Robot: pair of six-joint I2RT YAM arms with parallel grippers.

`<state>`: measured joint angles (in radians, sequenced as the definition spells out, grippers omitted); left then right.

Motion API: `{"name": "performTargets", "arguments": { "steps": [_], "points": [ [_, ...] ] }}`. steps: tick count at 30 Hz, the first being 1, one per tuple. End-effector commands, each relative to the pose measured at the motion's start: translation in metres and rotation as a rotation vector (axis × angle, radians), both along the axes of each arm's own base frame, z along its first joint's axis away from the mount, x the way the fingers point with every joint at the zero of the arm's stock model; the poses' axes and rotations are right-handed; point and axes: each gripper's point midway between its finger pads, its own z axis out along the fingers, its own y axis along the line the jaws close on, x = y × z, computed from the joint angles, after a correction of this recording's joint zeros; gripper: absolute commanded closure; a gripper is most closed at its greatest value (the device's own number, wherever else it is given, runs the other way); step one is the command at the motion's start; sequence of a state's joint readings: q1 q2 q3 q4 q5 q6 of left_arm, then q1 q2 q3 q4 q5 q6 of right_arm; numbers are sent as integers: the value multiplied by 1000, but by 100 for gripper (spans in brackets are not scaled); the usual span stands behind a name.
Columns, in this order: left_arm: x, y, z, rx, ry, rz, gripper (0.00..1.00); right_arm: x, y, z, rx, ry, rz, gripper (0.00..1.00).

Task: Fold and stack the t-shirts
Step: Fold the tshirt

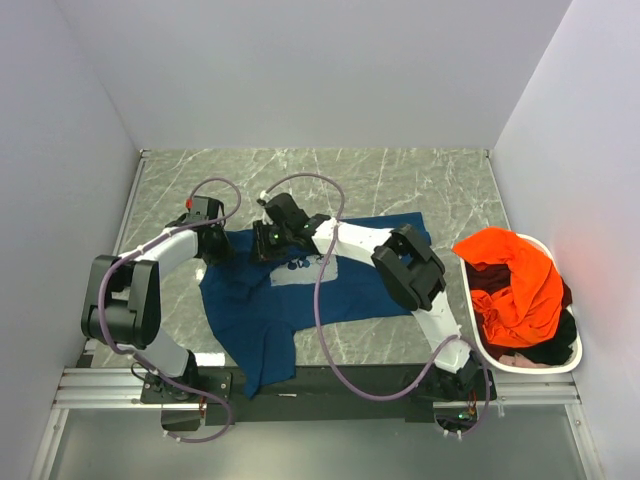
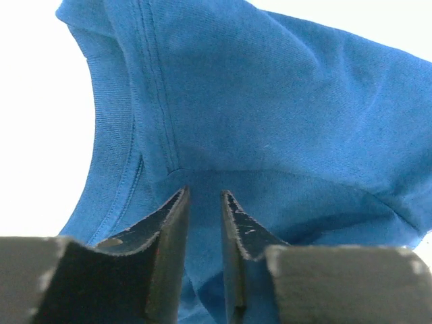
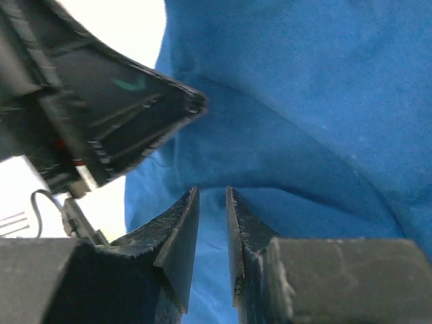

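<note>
The blue t-shirt lies spread out on the bench, in front of both arms. The left gripper has its jaws nearly closed, holding nothing over the blue cloth. The right gripper sits just beside it, and its jaws are slightly open over the same shirt, holding nothing. An orange t-shirt is heaped in the white basket at the right.

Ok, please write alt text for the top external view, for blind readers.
A navy blue t-shirt lies spread on a marble table, the left gripper and right gripper together at its far-left part. At right, a white basket holds an orange t-shirt.
</note>
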<state>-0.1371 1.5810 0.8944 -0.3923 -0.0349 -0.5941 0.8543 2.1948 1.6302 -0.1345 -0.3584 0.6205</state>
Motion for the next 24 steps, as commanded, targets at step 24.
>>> {"name": "performTargets", "arguments": {
  "steps": [24],
  "points": [
    [-58, -90, 56, 266, -188, -288, 46, -29, -221, 20, -291, -187, -269, 39]
  ]
}}
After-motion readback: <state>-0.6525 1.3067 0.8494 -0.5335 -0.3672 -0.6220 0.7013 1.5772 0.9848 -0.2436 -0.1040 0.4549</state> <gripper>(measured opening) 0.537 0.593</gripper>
